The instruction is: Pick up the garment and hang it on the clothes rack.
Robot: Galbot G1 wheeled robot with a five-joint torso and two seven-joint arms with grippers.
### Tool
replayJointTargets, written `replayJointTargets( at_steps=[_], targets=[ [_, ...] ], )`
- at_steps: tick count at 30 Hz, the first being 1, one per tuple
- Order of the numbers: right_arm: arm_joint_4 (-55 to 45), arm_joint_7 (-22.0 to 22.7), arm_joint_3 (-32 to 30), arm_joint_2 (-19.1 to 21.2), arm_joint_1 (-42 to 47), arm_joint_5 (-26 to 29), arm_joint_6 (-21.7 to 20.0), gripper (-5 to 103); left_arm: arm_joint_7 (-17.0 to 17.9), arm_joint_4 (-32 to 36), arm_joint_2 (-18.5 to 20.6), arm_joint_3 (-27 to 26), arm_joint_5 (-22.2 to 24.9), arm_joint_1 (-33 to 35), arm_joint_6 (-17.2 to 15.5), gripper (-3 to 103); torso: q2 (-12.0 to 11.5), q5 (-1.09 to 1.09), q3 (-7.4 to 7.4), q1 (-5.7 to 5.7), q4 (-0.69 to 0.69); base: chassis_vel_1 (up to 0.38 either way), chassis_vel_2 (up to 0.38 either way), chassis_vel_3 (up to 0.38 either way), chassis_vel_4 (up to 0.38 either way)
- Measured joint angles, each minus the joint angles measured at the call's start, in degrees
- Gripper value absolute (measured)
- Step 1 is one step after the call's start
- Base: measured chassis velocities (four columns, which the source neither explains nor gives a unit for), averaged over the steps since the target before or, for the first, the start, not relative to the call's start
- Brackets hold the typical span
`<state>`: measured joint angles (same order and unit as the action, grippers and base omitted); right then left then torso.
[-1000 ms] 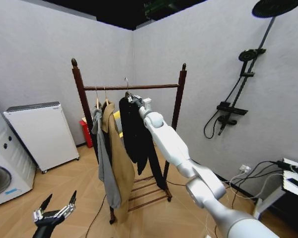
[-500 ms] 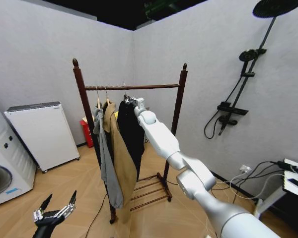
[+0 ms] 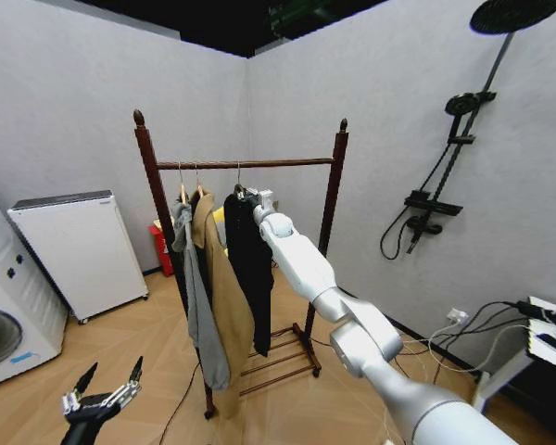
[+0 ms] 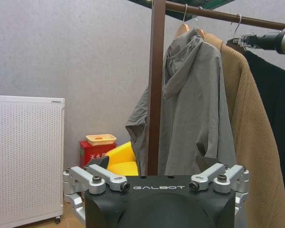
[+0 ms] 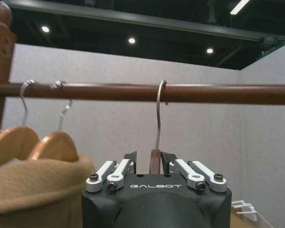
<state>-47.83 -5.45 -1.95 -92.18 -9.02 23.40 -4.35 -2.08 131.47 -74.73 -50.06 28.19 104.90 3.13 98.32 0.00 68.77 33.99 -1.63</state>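
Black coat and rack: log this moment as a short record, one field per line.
black coat: hangs full length from the bar, beside a tan coat and a grey coat
hanger hook: over the rack bar
right pincer: raised at the bar, opening around the hanger just below the hook
left pincer: level with the hanging coats, open, holding nothing
rack: on a wooden floor

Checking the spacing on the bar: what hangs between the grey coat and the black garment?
The tan coat hangs between the grey coat and the black garment on the clothes rack, clearest in the head view.
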Motion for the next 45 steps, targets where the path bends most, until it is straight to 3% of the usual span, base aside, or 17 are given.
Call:
replayJointTargets(
  at_steps=[4, 8, 10, 15, 17, 18, 20, 21, 24, 25, 27, 31, 33, 34, 36, 42, 45],
  targets=[
    [-6.17, -0.09, 0.39, 1.45, 2.57, 1.90, -0.75, 38, -0.01, 0.00, 0.00, 0.00, 0.00, 0.00, 0.00, 100, 0.00, -0.01, 0.00, 0.00, 0.05, 0.000, 0.000, 0.000, 0.000],
    [-18.71, 1.26, 0.69, 6.97, 8.48, 4.74, -3.98, 49, 0.01, 0.00, 0.00, 0.00, 0.00, 0.00, 0.00, 100, 0.00, 0.00, 0.00, 0.00, 0.02, 0.000, 0.000, 0.000, 0.000],
    [-29.04, 3.17, -0.06, 11.51, 13.69, 6.13, -5.97, 61, -0.01, 0.00, 0.00, 0.00, 0.00, 0.00, 0.00, 100, 0.00, 0.02, -0.01, -0.01, -0.02, 0.000, 0.000, 0.000, 0.000],
    [-39.62, 6.24, -3.08, 17.27, 21.09, 5.92, -8.19, 77, 0.01, 0.00, 0.00, 0.00, 0.00, 0.00, -0.01, 100, 0.00, 0.03, 0.00, -0.01, 0.01, 0.000, 0.000, 0.000, 0.000],
    [-49.62, 8.66, -6.87, 21.88, 30.26, 7.30, -10.19, 88, 0.00, 0.00, 0.00, 0.01, 0.00, -0.01, 0.00, 100, 0.00, 0.02, -0.01, 0.00, 0.02, 0.000, 0.000, 0.000, 0.000],
    [-49.62, 8.66, -6.87, 21.88, 30.26, 7.30, -10.19, 88, 0.00, 0.00, 0.00, 0.01, 0.00, -0.01, 0.00, 100, 0.00, 0.02, -0.01, 0.00, 0.02, 0.000, 0.000, 0.000, 0.000],
    [-59.29, 9.57, -12.83, 27.35, 42.62, 6.48, -10.23, 97, -0.02, 0.00, 0.01, 0.00, 0.00, 0.00, 0.00, 100, -0.01, 0.03, -0.01, 0.00, 0.00, 0.000, 0.000, 0.000, 0.000],
    [-59.29, 9.57, -12.83, 27.35, 42.62, 6.48, -10.23, 97, -0.02, 0.00, 0.01, 0.00, 0.00, 0.00, 0.00, 100, -0.01, 0.03, -0.01, 0.00, 0.00, 0.000, 0.000, 0.000, 0.000],
    [-69.69, 10.34, -21.13, 30.75, 61.06, 4.18, -8.02, 100, -0.01, 0.00, 0.00, 0.00, 0.00, 0.00, 0.00, 100, 0.00, 0.04, -0.01, 0.00, -0.04, 0.000, 0.000, 0.000, 0.000],
    [-69.69, 10.34, -21.13, 30.75, 61.06, 4.18, -8.02, 100, -0.01, 0.00, 0.00, 0.00, 0.00, 0.00, 0.00, 100, 0.00, 0.04, -0.01, 0.00, -0.04, 0.000, 0.000, 0.000, 0.000],
    [-76.86, 9.36, -27.55, 28.17, 75.26, 1.63, -5.74, 100, -0.06, 0.00, 0.00, 0.01, 0.00, -0.01, 0.00, 100, 0.00, 0.01, -0.02, -0.01, -0.02, 0.000, 0.000, 0.000, 0.000],
    [-80.87, 7.42, -31.76, 23.49, 86.91, -2.22, -2.09, 100, -0.03, 0.00, 0.00, 0.01, 0.00, 0.00, 0.00, 100, 0.00, 0.04, -0.02, -0.02, 0.00, 0.000, 0.000, 0.000, 0.000],
    [-83.17, 5.01, -36.27, 19.55, 97.46, -6.03, 4.51, 100, -0.01, 0.00, 0.00, 0.00, 0.00, 0.00, 0.00, 100, 0.01, -0.01, -0.03, -0.02, 0.01, 0.000, 0.000, 0.000, 0.000],
    [-83.17, 5.01, -36.27, 19.55, 97.46, -6.03, 4.51, 100, -0.01, 0.00, 0.00, 0.00, 0.00, 0.00, 0.00, 100, 0.01, -0.01, -0.03, -0.02, 0.01, 0.000, 0.000, 0.000, 0.000],
    [-83.65, 4.35, -38.81, 18.03, 106.47, -6.73, 10.97, 100, 0.00, -0.01, 0.00, 0.00, 0.00, 0.00, 0.00, 100, 0.00, -0.01, -0.01, -0.02, 0.00, 0.000, 0.000, 0.000, 0.000],
    [-82.47, 4.80, -38.79, 16.79, 113.36, -8.43, 17.76, 100, -0.01, 0.00, 0.00, 0.00, 0.00, 0.00, 0.00, 100, 0.00, 0.01, 0.00, -0.01, 0.02, 0.000, 0.000, 0.000, 0.000],
    [-82.43, 5.01, -38.14, 16.28, 113.93, -8.73, 18.02, 100, -0.01, 0.00, 0.00, 0.00, 0.00, 0.00, 0.00, 100, 0.00, 0.00, -0.01, 0.00, 0.02, 0.000, 0.000, 0.000, 0.000]
  ],
)
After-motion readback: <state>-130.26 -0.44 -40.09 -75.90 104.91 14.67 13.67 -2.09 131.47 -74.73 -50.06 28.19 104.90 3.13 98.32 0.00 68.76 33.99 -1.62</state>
